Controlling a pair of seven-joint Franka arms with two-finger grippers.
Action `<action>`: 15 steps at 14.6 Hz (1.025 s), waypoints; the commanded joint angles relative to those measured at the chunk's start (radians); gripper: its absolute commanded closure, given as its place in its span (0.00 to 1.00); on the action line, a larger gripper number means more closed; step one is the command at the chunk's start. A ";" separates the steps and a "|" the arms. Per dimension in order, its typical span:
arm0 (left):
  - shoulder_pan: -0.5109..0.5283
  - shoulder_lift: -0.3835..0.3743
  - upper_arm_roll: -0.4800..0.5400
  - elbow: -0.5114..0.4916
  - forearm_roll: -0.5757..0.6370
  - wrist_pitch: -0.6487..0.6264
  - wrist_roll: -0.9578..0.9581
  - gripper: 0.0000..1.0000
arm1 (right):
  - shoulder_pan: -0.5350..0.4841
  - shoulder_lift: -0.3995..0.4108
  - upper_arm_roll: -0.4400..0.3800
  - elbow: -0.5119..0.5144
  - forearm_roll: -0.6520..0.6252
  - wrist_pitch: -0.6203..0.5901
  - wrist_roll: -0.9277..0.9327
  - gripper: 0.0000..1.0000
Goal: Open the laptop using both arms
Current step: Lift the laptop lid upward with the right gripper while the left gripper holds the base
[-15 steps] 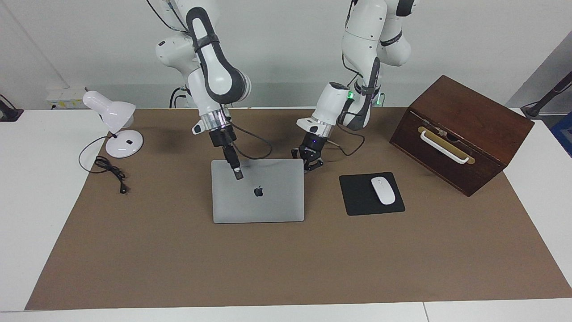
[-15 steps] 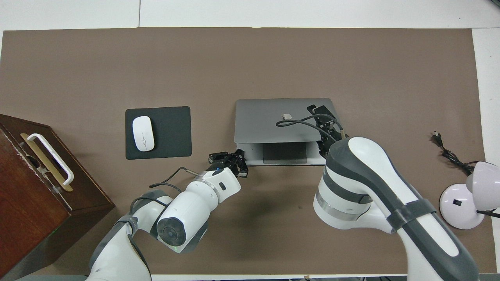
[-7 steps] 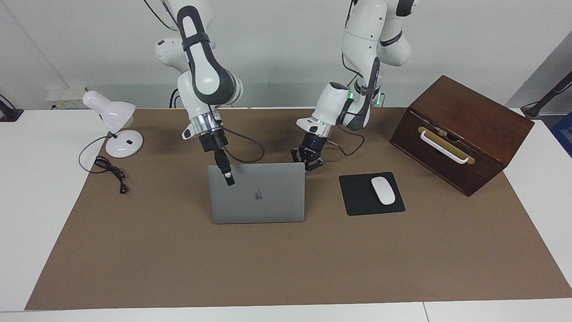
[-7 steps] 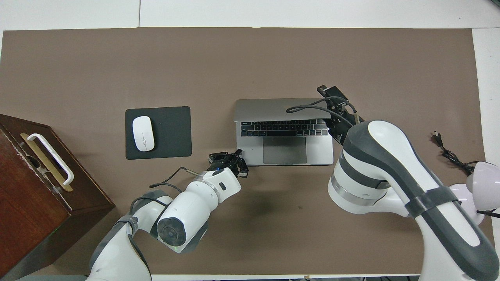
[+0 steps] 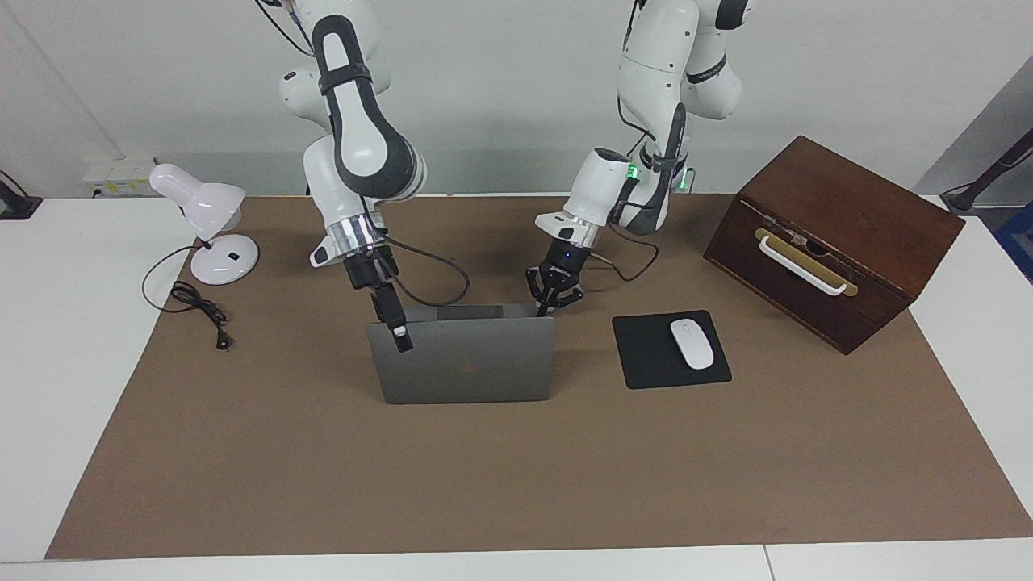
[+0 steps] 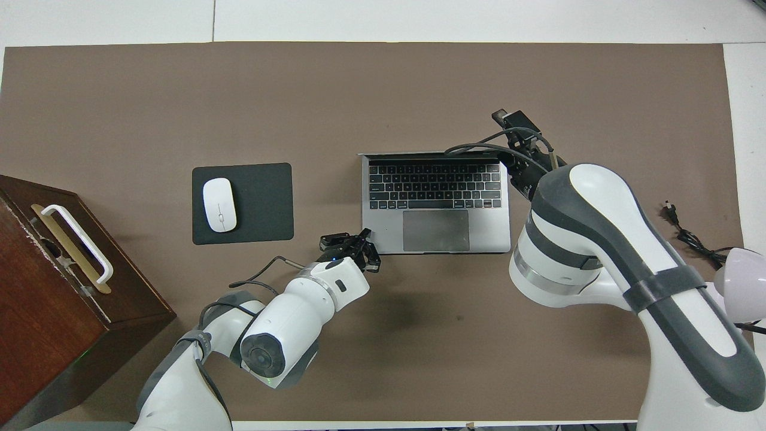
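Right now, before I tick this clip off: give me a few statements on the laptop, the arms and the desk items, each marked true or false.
1. The laptop is shut flat. False: its lid stands raised and the keys show.
2. The mouse lies on the pad. True.
3. The right gripper is at the lid's upper corner toward the right arm's end. True.
4. The left gripper hovers over the mouse. False: it is shut, down at the laptop base's corner nearest the robots, on the pad's side.
5. The lamp stands beside the wooden box. False: they are at different ends of the table.
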 commanded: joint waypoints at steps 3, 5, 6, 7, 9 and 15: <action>-0.020 0.035 0.013 0.021 -0.002 0.016 0.011 1.00 | -0.059 0.056 0.001 0.120 -0.048 -0.045 -0.032 0.00; -0.020 0.035 0.013 0.021 -0.002 0.017 0.011 1.00 | -0.075 0.064 0.002 0.130 -0.080 -0.045 -0.027 0.00; -0.020 0.035 0.013 0.020 -0.002 0.017 0.011 1.00 | -0.079 0.064 0.002 0.130 -0.087 -0.047 -0.026 0.00; -0.020 0.035 0.013 0.020 -0.002 0.016 0.011 1.00 | -0.081 0.068 0.002 0.130 -0.087 -0.047 -0.029 0.00; -0.020 0.036 0.013 0.020 -0.002 0.016 0.011 1.00 | -0.084 0.080 0.002 0.130 -0.087 -0.047 -0.029 0.00; -0.020 0.035 0.013 0.018 -0.002 0.016 0.013 1.00 | -0.115 0.143 0.002 0.185 -0.123 -0.073 -0.021 0.00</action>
